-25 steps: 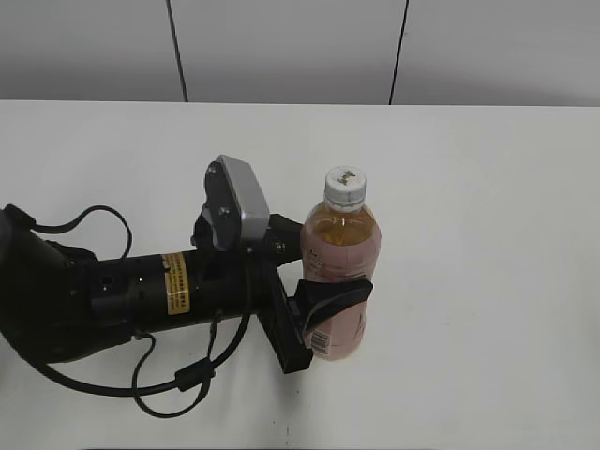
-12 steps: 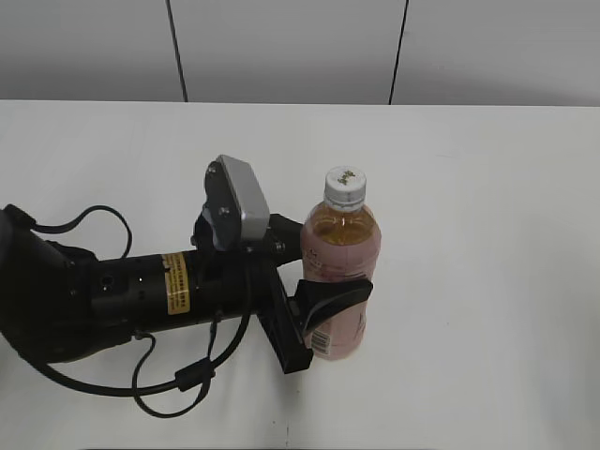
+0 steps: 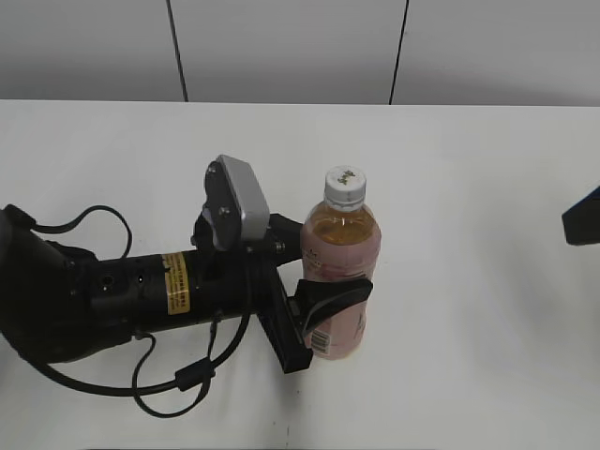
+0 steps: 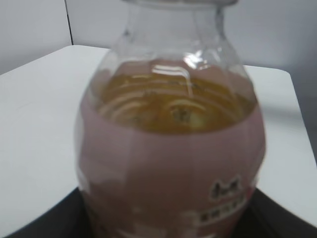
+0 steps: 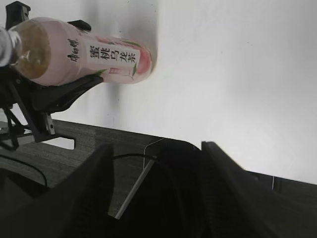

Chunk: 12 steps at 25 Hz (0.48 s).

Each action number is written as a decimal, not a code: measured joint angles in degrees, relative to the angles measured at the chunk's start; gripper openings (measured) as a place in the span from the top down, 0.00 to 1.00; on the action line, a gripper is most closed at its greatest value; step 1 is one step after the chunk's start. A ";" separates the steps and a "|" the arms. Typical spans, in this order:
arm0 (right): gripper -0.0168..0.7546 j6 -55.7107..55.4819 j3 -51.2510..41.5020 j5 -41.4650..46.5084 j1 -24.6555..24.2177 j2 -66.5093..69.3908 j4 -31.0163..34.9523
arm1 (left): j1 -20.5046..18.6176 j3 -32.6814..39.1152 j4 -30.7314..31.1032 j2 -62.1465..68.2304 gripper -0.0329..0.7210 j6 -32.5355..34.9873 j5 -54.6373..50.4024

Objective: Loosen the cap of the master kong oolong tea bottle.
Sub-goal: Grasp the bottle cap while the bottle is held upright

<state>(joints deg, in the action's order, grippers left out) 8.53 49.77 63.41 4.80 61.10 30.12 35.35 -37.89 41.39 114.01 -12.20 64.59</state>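
Observation:
The master kong oolong tea bottle [image 3: 339, 281] stands upright on the white table, amber tea above a pink label. Its white ribbed cap [image 3: 345, 187] is on top. My left gripper [image 3: 323, 281] is shut on the bottle's labelled body from the left; the bottle [image 4: 171, 148] fills the left wrist view. In the right wrist view the bottle [image 5: 79, 54] shows at upper left, far from my right gripper [image 5: 156, 163], whose fingers are spread and empty. The right arm's tip [image 3: 583, 217] shows at the right edge of the exterior view.
The white table [image 3: 469, 328] stretches around the bottle. My left arm with its cables [image 3: 141, 300] lies across the table's front left. A grey panelled wall [image 3: 281, 47] stands behind the table.
The right arm's dark tip has come into the exterior view at the right edge. The bottle and the left gripper have not moved.

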 joint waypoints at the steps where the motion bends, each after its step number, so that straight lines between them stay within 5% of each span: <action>1: 0.43 0.05 1.02 0.44 0.31 0.92 0.43 | 0.00 0.00 0.00 0.00 0.43 0.00 0.00; 12: 0.43 -10.02 7.31 -2.45 18.12 8.37 -2.97 | 0.00 0.00 -0.21 0.00 0.43 0.04 0.00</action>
<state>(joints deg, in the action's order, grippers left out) -1.50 57.09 60.97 22.92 69.47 27.15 35.35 -37.89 41.18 114.01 -12.17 64.59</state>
